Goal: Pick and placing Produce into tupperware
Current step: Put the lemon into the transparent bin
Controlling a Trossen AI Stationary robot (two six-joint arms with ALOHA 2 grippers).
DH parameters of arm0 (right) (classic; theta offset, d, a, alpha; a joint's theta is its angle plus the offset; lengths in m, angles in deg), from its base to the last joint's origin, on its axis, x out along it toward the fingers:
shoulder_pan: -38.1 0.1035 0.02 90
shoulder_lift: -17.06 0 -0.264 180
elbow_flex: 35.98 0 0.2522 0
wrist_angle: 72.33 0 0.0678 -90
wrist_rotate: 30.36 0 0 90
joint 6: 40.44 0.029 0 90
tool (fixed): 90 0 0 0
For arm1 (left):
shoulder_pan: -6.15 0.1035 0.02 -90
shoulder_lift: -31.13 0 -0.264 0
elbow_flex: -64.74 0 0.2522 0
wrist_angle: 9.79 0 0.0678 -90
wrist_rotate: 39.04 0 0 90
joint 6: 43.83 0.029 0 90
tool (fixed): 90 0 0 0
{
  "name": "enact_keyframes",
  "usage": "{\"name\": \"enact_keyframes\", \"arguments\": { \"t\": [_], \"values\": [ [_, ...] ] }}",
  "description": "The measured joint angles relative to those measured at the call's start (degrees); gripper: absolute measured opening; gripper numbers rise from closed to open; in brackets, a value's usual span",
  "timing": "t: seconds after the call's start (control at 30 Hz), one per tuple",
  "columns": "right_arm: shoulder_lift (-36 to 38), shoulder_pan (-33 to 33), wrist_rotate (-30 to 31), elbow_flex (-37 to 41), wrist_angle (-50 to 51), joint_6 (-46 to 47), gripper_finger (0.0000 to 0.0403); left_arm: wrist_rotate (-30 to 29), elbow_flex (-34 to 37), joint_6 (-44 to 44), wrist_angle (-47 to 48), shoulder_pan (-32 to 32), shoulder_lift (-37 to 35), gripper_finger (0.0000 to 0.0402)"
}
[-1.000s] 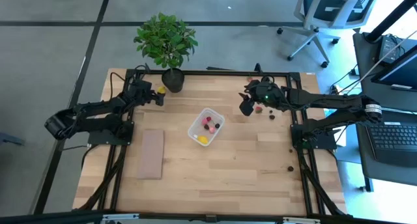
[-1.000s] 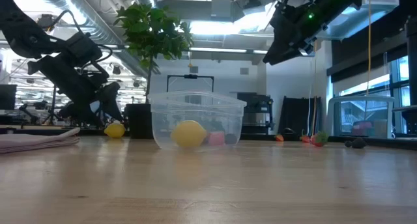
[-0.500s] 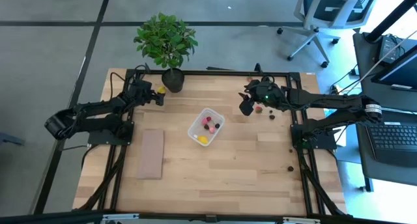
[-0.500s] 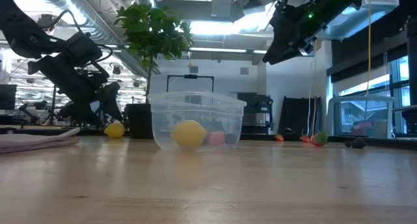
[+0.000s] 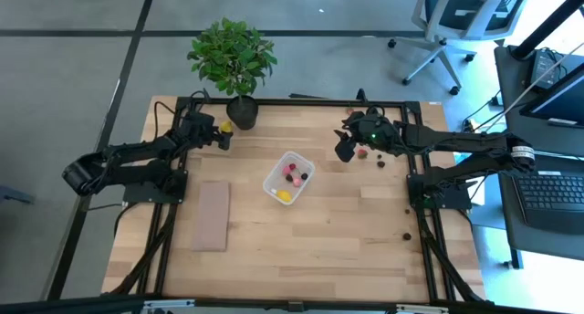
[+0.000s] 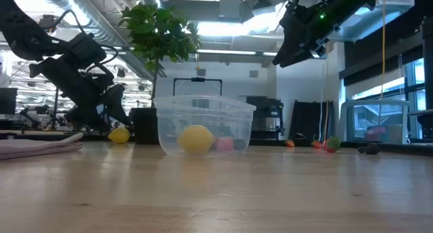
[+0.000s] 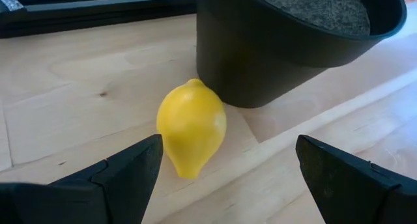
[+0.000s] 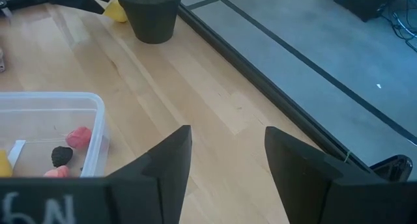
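A yellow toy lemon [image 7: 191, 127] lies on the table against the black plant pot [image 7: 293, 42]; it also shows in the high view [image 5: 225, 126]. My left gripper [image 7: 225, 175] is open just short of the lemon, touching nothing. The clear tub [image 5: 288, 177] at mid-table holds a yellow piece [image 6: 196, 139], pink and dark pieces [image 8: 70, 146]. My right gripper [image 5: 344, 150] is open and empty, raised right of the tub. A red piece [image 5: 362, 152] lies beside it.
A leafy potted plant [image 5: 232, 63] stands at the far edge. A folded pinkish-tan cloth [image 5: 212, 215] lies at the left front. Small dark pieces [image 5: 407, 235] lie near the right edge. Another piece [image 5: 380, 162] lies by the red one.
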Motion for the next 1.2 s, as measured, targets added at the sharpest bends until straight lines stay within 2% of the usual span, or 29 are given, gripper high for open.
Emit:
{"name": "enact_keyframes", "arguments": {
  "t": [0.3,0.43,0.57,0.9,1.07,1.2],
  "values": [
    [0.00,0.00,0.00,0.00,0.02,0.00,0.0197,0.11,-0.03,2.16,-4.72,-4.19,0.00,0.0344],
    [0.00,0.00,0.00,0.00,0.02,-0.02,0.0197,0.04,-0.07,1.15,-4.90,-4.31,-0.02,0.0344],
    [0.00,-0.02,0.00,0.00,0.02,-0.17,0.0197,0.02,-0.84,3.70,-5.07,-4.31,0.00,0.0344],
    [0.00,-0.02,0.00,0.00,0.00,-0.15,0.0197,-1.66,-10.31,9.09,11.30,-4.17,1.87,0.0344],
    [0.00,-0.02,0.00,0.00,0.00,1.20,0.0197,-1.96,-14.18,10.30,17.87,-3.77,6.74,0.0344],
    [0.00,-0.02,-0.02,0.00,0.02,1.33,0.0197,-1.22,-16.83,10.69,19.35,-3.76,11.08,0.0344]
  ]
}}
